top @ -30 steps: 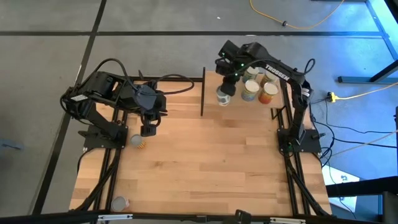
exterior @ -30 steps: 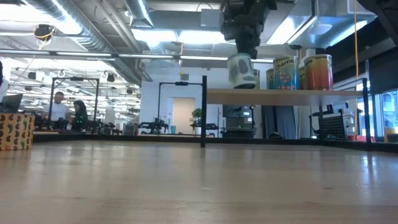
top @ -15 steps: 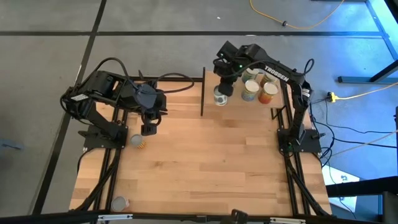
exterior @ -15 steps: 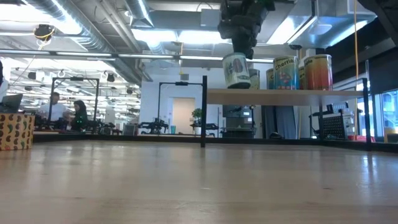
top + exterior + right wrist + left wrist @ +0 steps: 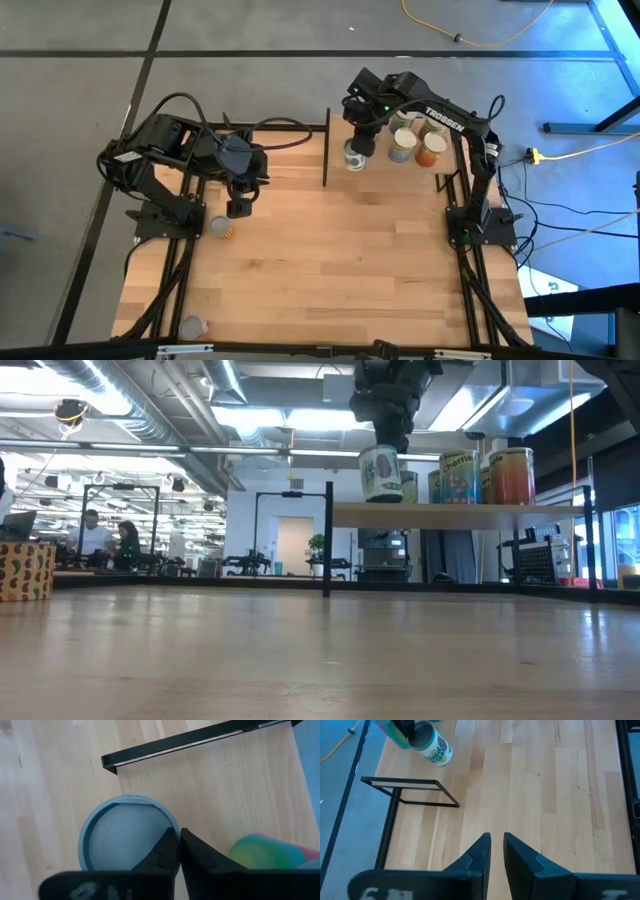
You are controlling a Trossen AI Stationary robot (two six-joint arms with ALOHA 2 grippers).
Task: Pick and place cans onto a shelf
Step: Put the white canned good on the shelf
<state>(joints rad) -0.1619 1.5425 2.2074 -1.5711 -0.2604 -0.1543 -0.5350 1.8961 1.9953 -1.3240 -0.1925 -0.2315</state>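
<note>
The shelf [image 5: 460, 513] is a raised wooden board on black posts at the table's far right. A can with a pale blue lid and a green-and-white label [image 5: 380, 472] [image 5: 353, 155] is at the shelf's left end, its bottom down at the board. My right gripper [image 5: 179, 840] comes at its top from above and is starting to open. Four more cans [image 5: 403, 147] [image 5: 432, 150] [image 5: 412, 122] stand to its right on the shelf. My left gripper [image 5: 496, 839] hangs shut over the table's left part, holding nothing. My right gripper is at the can's top rim [image 5: 173, 826], on the side facing the other cans. One finger [image 5: 167, 847] lies over the lid and the other [image 5: 195, 851] outside the wall. The fingers point steeply down. The can stands upright below them at the shelf board.
A can [image 5: 220, 228] stands on the table by the left arm's base, and another [image 5: 190, 325] stands at the near left corner. A black shelf post [image 5: 326, 148] rises just left of the can at my right gripper. The table's middle [image 5: 330, 260] is bare wood.
My right gripper has carried the can a little toward the shelf's left end and slightly farther back, then stopped. The can, tilted a second ago, is now upright with its bottom at the board.
</note>
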